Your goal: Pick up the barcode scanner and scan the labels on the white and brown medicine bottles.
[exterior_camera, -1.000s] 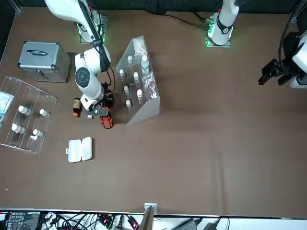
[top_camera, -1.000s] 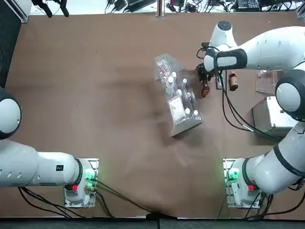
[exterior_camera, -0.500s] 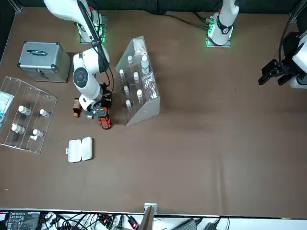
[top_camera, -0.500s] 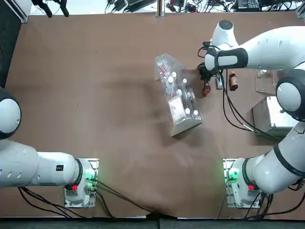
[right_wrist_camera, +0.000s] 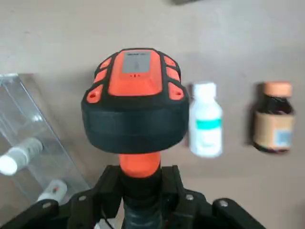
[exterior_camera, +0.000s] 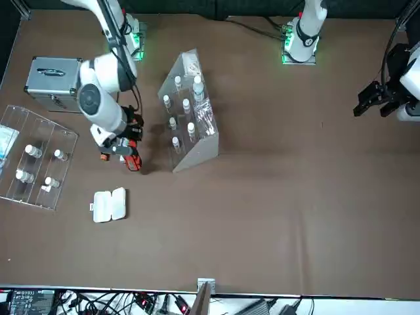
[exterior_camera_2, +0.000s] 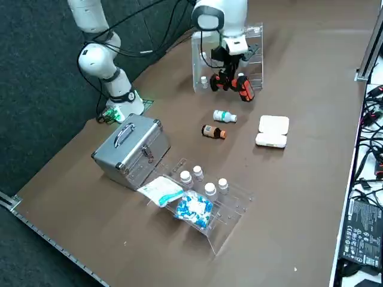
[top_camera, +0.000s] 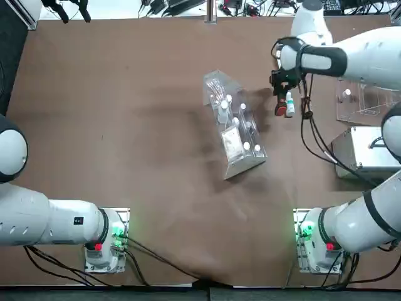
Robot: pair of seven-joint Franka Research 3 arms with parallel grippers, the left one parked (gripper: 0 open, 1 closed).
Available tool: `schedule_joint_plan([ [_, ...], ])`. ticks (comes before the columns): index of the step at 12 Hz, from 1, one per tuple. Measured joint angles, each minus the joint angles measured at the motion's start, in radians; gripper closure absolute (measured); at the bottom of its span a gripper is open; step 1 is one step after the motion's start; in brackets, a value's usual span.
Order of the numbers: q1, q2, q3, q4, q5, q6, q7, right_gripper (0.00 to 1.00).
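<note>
Scanner [right_wrist_camera: 136, 100] shifted toward the metal case [exterior_camera_2: 133, 149] since the last frame; now off the table, clamped in right gripper [right_wrist_camera: 145, 191]. White bottle [exterior_camera_2: 224, 116] and brown bottle [exterior_camera_2: 213, 131] lie side by side, apart, on the table [exterior_camera_2: 299, 197].

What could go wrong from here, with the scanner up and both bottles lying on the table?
The right gripper holds the scanner by its narrow neck, so the bulky head might twist or slip. The white bottle and brown bottle lie on their sides, and a nudge could roll them. Their labels curve around, so a scan may miss any code facing away.
</note>
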Motion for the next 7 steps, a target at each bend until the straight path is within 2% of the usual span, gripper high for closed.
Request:
schedule_joint_plan([
  [4, -0.063, -0.054, -0.003, 0.007, 0.000, -0.161, -0.030, 0.57],
  [7, -0.104, -0.062, -0.003, -0.008, 0.000, -0.204, -0.094, 0.57],
])
